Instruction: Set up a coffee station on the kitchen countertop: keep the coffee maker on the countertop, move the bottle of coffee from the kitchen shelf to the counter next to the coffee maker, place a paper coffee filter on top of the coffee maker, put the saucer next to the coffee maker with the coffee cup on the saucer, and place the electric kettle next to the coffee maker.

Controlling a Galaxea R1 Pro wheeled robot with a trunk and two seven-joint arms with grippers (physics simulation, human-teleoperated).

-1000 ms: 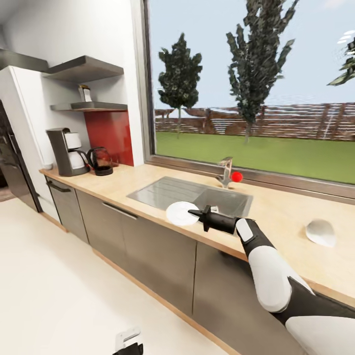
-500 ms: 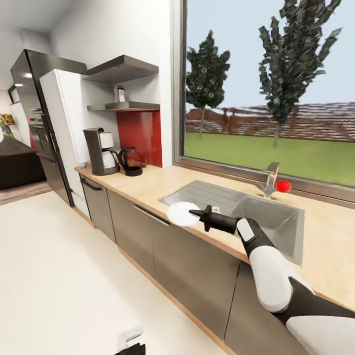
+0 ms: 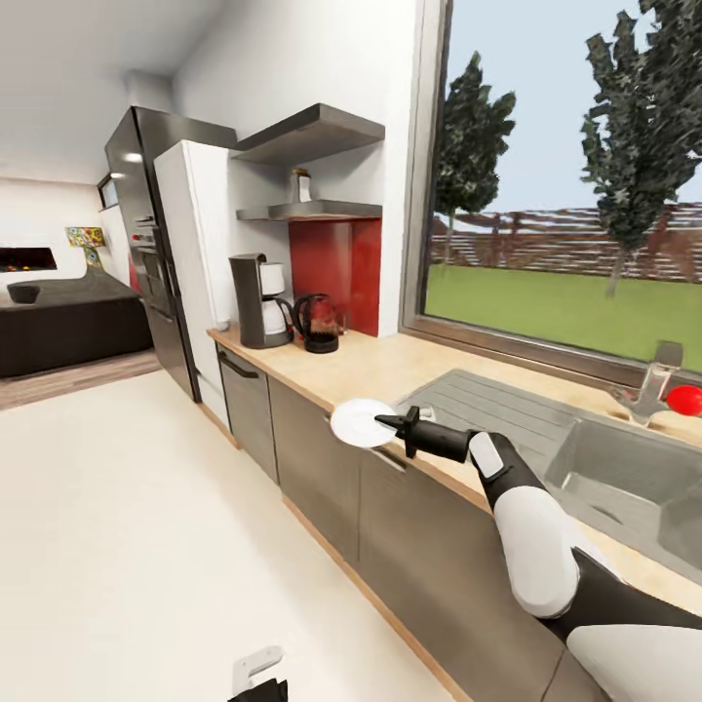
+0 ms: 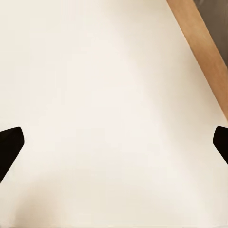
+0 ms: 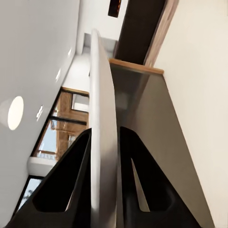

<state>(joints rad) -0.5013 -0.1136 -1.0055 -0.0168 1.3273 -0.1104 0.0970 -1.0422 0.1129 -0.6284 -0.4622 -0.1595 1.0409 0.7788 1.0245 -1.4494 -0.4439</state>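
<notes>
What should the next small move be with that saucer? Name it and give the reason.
Probably keep carrying it along the countertop toward the coffee maker. The right gripper is shut on the saucer, clamped at its rim, and it hangs at the counter's front edge, well short of the coffee maker and electric kettle at the far end.

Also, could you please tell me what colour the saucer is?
White; the saucer, held by the right end effector, shows best in the head view.
</notes>
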